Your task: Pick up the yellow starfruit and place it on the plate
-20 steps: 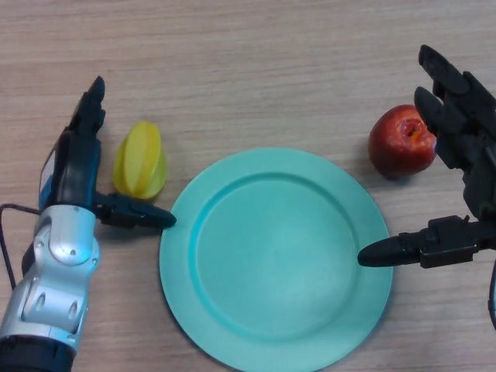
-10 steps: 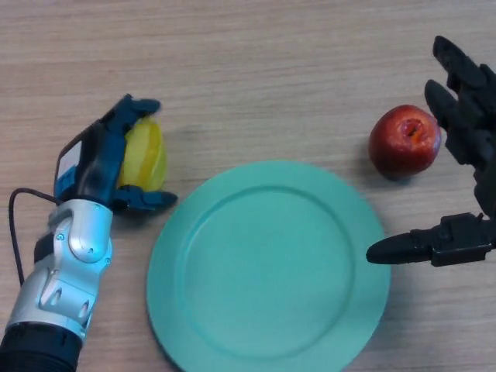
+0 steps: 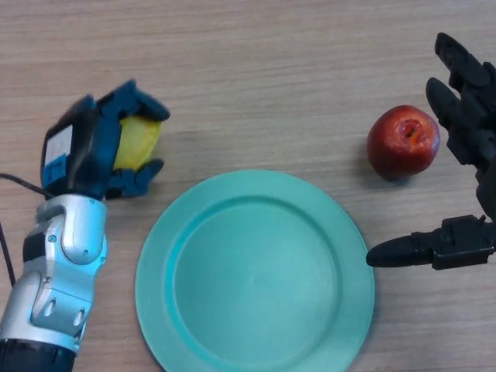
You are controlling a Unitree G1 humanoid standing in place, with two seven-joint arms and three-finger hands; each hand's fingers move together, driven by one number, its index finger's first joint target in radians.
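Observation:
My left hand [image 3: 97,151] is at the left, its fingers and thumb curled round the yellow starfruit [image 3: 138,139], which shows only partly between them. It holds the fruit just beyond the far left rim of the round teal plate [image 3: 256,271], which lies on the wooden table in front of me. I cannot tell whether the fruit is off the table. My right hand [image 3: 465,116] is at the right edge, fingers straight and spread, thumb pointing left near the plate's right rim; it holds nothing.
A red apple [image 3: 403,142] sits on the table at the right, just left of my right hand's fingers and beyond the plate's right side.
My left hand has closed its fingers over the starfruit and shifted a little toward the far side. The plate sits lower and further left in view. The right hand has barely moved.

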